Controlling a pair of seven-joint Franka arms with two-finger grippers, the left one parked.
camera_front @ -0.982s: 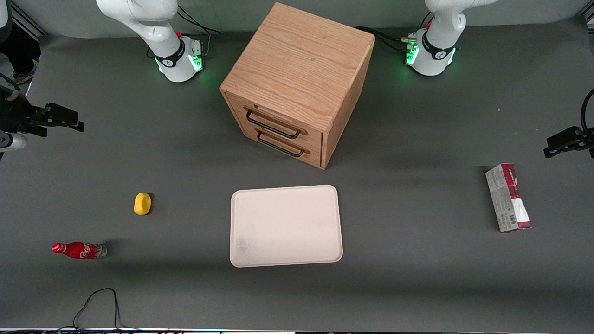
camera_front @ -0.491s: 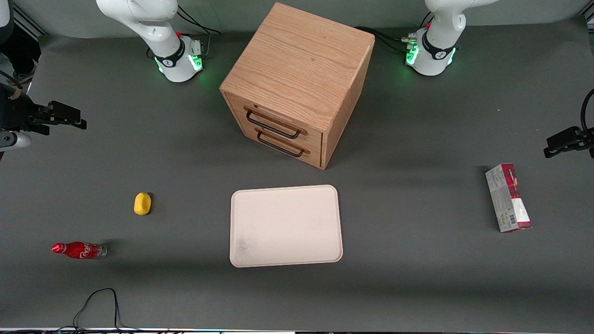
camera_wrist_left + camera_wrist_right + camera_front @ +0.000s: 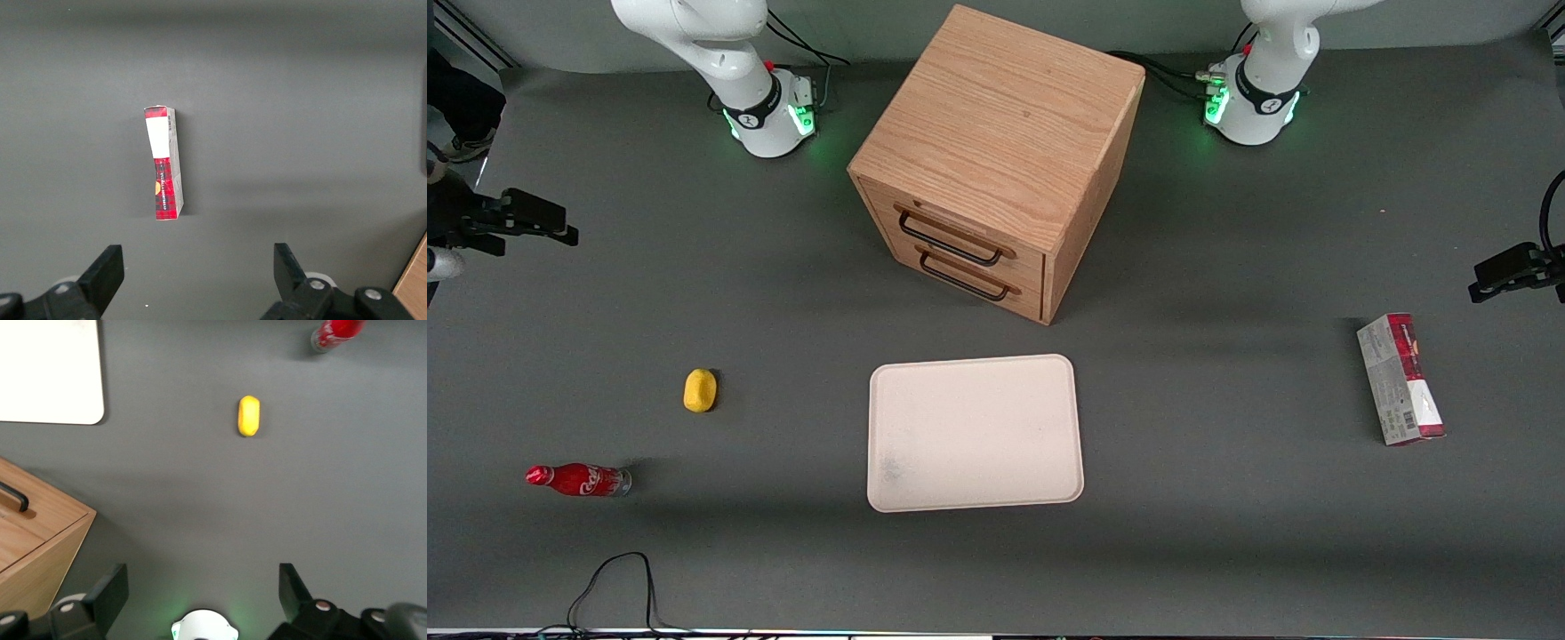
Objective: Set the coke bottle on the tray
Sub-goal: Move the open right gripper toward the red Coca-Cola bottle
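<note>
One coke bottle (image 3: 577, 480) lies on table w/ tray (image 3: 975, 433) well apart; gripper (image 3: 203, 587) high up, spread wide, empty.

Dark grey matte worktop (image 3: 1227, 533), plain, bare patch showing between the spread fingers (image 3: 110, 587), far below the working arm's end. Wooden drawer cabinet (image 3: 996, 160) mid-worktop, well apart from fingers, two drawers with black handles. Black cable (image 3: 618, 578) looped at edge nearest front camera. Even overhead light, soft shadows.
</note>
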